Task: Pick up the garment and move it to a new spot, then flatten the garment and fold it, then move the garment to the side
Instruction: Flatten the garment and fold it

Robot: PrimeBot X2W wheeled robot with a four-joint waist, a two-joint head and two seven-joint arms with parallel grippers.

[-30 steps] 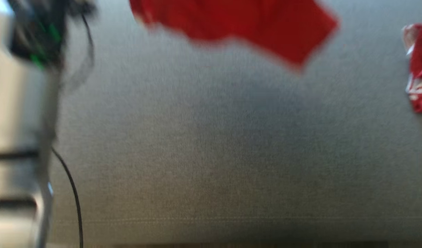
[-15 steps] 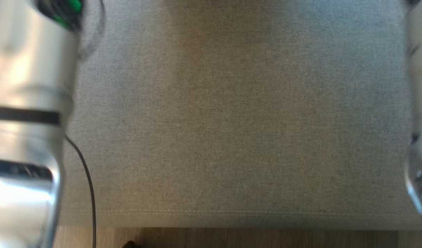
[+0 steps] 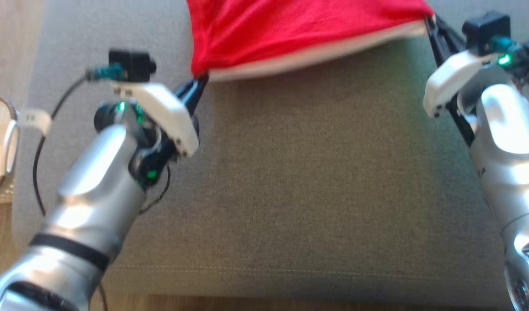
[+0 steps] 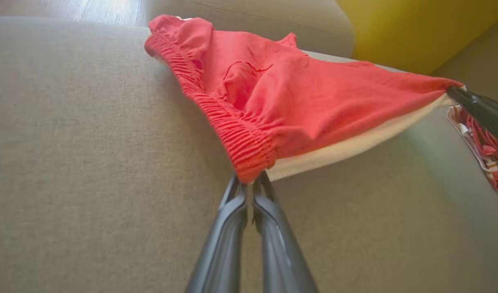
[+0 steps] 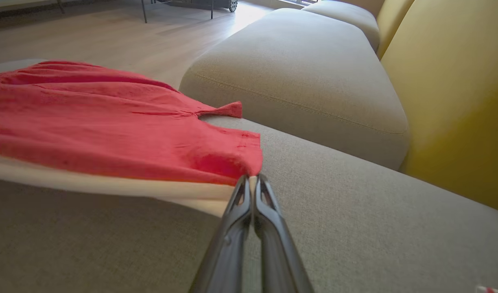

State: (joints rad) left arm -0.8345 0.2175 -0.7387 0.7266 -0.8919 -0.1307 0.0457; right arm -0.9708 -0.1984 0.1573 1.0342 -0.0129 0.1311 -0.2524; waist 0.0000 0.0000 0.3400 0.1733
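2 grey cushions [image 5: 293, 69], wood floor [image 5: 110, 36] — red shorts [image 5: 110, 134]

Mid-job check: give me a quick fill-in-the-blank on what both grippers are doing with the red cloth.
1. The left gripper and the right gripper are both ____ on the shorts.
2. The left gripper pinches the shorts at their ribbed ____.
3. The shorts' near edge, stretched between the grippers, is ____ in colour.
4. Behind the grey cushion stands a ____ backrest.
Missing words: shut; waistband; white; yellow.
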